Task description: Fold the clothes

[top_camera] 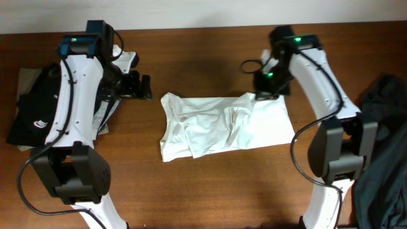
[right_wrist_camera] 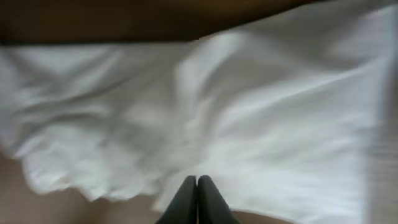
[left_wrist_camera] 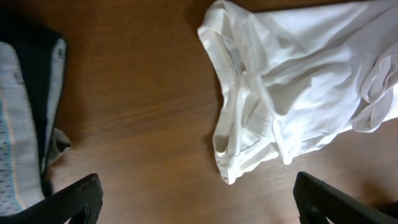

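- R gripper: fingers pressed together at far-right edge of white garment; cloth pinched or not, can't tell.
- Garment mid-table, crumpled, long axis L–R; R arm nearer.
- L gripper: spread wide, empty; garment off to its right, not touching.
- Black clothes far left: white logo, unreadable.

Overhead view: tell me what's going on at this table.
A crumpled white fabric garment lies mid-table, not yet folded. The right gripper is at its far right corner, fingers shut; the blurred wrist view doesn't show whether cloth is pinched. The left gripper hangs open over the bare wooden tabletop beside it.
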Robot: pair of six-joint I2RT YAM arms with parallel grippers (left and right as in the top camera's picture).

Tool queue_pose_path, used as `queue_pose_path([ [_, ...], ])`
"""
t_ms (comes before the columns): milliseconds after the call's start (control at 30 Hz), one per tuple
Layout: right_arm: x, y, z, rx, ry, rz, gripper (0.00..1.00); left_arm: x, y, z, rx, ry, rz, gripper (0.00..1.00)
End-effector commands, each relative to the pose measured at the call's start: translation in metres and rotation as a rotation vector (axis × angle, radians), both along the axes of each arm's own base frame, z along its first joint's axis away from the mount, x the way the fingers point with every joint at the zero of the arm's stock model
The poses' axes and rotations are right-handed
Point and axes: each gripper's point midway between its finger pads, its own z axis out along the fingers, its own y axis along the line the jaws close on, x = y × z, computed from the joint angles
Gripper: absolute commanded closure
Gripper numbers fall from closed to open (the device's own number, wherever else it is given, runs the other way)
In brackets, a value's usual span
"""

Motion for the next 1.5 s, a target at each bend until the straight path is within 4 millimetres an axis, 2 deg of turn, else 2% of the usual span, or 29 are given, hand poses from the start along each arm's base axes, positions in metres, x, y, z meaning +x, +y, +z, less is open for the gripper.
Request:
queue_pose_path([
  [0,-0.011,-0.008,-0.035,-0.054,0.064,-0.098,0.96,-0.009,-0.005,-0.012,-0.010,0.039,-0.012,0.06],
  [33,-0.020,0.004,-0.054,-0.016,0.094,-0.119,0.96,-0.012,-0.005,-0.018,-0.010,0.051,-0.012,0.06],
  [100,-0.030,0.061,-0.068,0.195,0.097,-0.049,0.96,-0.017,-0.006,-0.032,-0.010,0.083,-0.002,0.03],
  [133,-0.030,0.096,-0.067,0.296,0.060,0.021,0.96,-0.020,-0.009,-0.042,-0.031,0.100,0.003,0.02],
  [200,-0.026,0.149,-0.042,0.471,-0.083,0.249,0.96,-0.021,-0.022,-0.057,-0.109,0.105,0.002,0.01],
  [233,-0.020,0.159,-0.028,0.482,-0.137,0.295,0.96,-0.021,-0.028,-0.065,-0.141,0.108,0.018,0.01],
  [300,-0.004,0.149,-0.003,0.411,-0.196,0.280,0.96,-0.022,-0.036,-0.085,-0.170,0.119,0.066,0.01],
  [367,0.007,0.105,0.021,0.211,-0.198,0.205,0.96,-0.027,-0.057,-0.105,-0.247,0.130,0.088,0.01],
  [400,0.005,0.071,0.032,0.073,-0.172,0.156,0.96,-0.029,-0.068,-0.115,-0.278,0.134,0.103,0.01],
  [533,-0.008,0.013,0.038,-0.039,-0.080,0.094,0.96,-0.025,-0.097,-0.138,-0.260,0.112,0.213,0.01],
  [667,-0.010,-0.008,0.037,-0.038,-0.050,0.050,0.96,-0.039,-0.123,-0.161,-0.222,0.154,0.219,0.02],
  [700,-0.012,-0.009,0.037,-0.036,-0.043,0.049,0.96,-0.043,-0.128,-0.172,-0.215,0.187,0.233,0.08],
  [733,-0.013,-0.009,0.037,-0.037,-0.040,0.050,0.96,-0.046,-0.130,-0.179,-0.207,0.208,0.238,0.20],
  [767,-0.014,-0.009,0.037,-0.037,-0.038,0.059,0.96,-0.051,-0.128,-0.192,-0.193,0.240,0.242,0.56],
  [800,-0.016,-0.009,0.037,-0.038,-0.031,0.059,0.96,-0.053,-0.127,-0.195,-0.189,0.253,0.247,0.69],
  [833,-0.017,-0.009,0.037,-0.039,-0.027,0.066,0.96,-0.053,-0.124,-0.195,-0.187,0.257,0.254,0.83],
  [867,-0.018,-0.009,0.037,-0.039,-0.025,0.078,0.96,-0.051,-0.118,-0.192,-0.184,0.258,0.266,0.91],
  [900,-0.020,-0.010,0.037,-0.040,-0.022,0.085,0.96,-0.048,-0.110,-0.187,-0.174,0.261,0.265,0.98],
  [933,-0.020,-0.010,0.037,-0.040,-0.019,0.085,0.96,-0.046,-0.098,-0.181,-0.137,0.267,0.275,0.99],
  [967,-0.020,-0.010,0.037,-0.040,-0.020,0.084,0.96,-0.041,-0.075,-0.168,-0.064,0.262,0.273,0.99],
  [1000,-0.020,-0.010,0.038,-0.040,-0.022,0.084,0.96,-0.033,-0.044,-0.144,0.033,0.243,0.272,1.00],
  [1033,-0.020,-0.010,0.038,-0.040,-0.024,0.084,0.96,-0.026,-0.028,-0.125,0.083,0.222,0.263,0.99],
  [1067,-0.019,-0.010,0.038,-0.040,-0.026,0.084,0.96,-0.013,-0.009,-0.093,0.138,0.179,0.253,0.99],
  [1133,-0.018,-0.010,0.038,-0.040,-0.032,0.084,0.96,0.011,-0.006,-0.039,0.165,0.068,0.199,0.99],
  [1200,-0.018,-0.010,0.038,-0.040,-0.033,0.084,0.96,0.024,-0.024,-0.013,0.148,-0.014,0.153,1.00],
  [1233,-0.018,-0.010,0.038,-0.039,-0.030,0.084,0.96,0.027,-0.039,-0.011,0.160,-0.045,0.117,0.99],
  [1300,-0.021,-0.010,0.038,-0.040,-0.020,0.084,0.96,0.020,-0.056,-0.025,0.264,-0.044,0.021,0.99],
  [1433,-0.022,-0.010,0.038,-0.040,-0.016,0.084,0.96,0.004,-0.102,-0.081,0.339,0.045,-0.120,0.99],
  [1467,-0.022,-0.010,0.038,-0.041,-0.016,0.084,0.96,0.000,-0.121,-0.101,0.340,0.067,-0.158,0.99],
])
